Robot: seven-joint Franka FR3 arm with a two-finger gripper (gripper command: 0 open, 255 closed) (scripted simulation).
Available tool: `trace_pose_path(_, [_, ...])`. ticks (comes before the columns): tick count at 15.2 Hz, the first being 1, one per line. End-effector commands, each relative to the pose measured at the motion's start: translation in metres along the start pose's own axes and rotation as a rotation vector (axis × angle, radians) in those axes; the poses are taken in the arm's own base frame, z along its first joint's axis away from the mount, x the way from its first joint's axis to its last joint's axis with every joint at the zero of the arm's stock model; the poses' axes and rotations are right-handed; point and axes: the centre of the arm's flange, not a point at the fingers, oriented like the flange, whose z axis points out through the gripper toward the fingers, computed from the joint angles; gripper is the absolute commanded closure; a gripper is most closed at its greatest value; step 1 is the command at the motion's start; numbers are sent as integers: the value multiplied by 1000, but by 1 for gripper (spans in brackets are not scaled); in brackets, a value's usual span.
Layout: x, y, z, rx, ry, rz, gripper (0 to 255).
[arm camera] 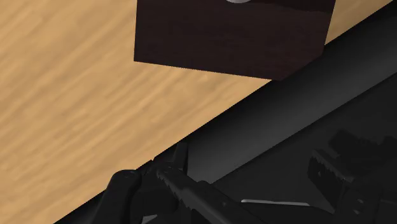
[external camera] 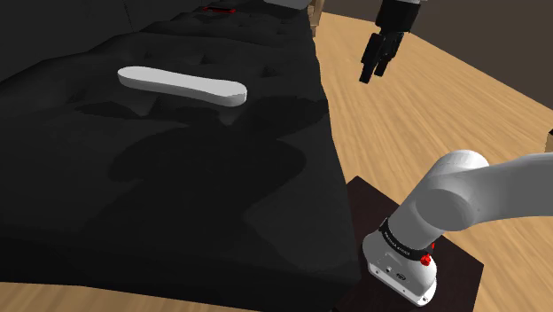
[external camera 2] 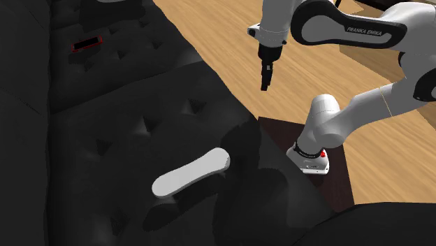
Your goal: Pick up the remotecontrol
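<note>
remote control (external camera: 182, 86), a long pale grey slab, lies flat on the seat of the black tufted sofa (external camera: 177, 204), back from the cushion's front edge. the gripper (external camera: 370, 73) hangs high over the wooden floor (external camera: 399, 142) just off the sofa's edge, well apart from the remote. its two black fingers stand apart with nothing between them, touching nothing. from where i stand, the step in hand looks like the approach. to do it well, i'd carry the gripper over the cushion, centre it above the remote's narrow waist, turn the fingers to straddle the short width, then come straight down. the soft seat may give, so descend gently.
</note>
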Motion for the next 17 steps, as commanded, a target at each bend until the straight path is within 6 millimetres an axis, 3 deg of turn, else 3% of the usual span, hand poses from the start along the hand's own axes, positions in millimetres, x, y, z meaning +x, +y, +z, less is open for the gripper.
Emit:
trace_pose_path(1, [0, 0, 0, 0, 0, 0, 0])
trace_pose_path(9, [64, -84, -10, -8, 6, -146, 0])
trace_pose_path(17, [115, -176, -21, -17, 12, -291, 0])
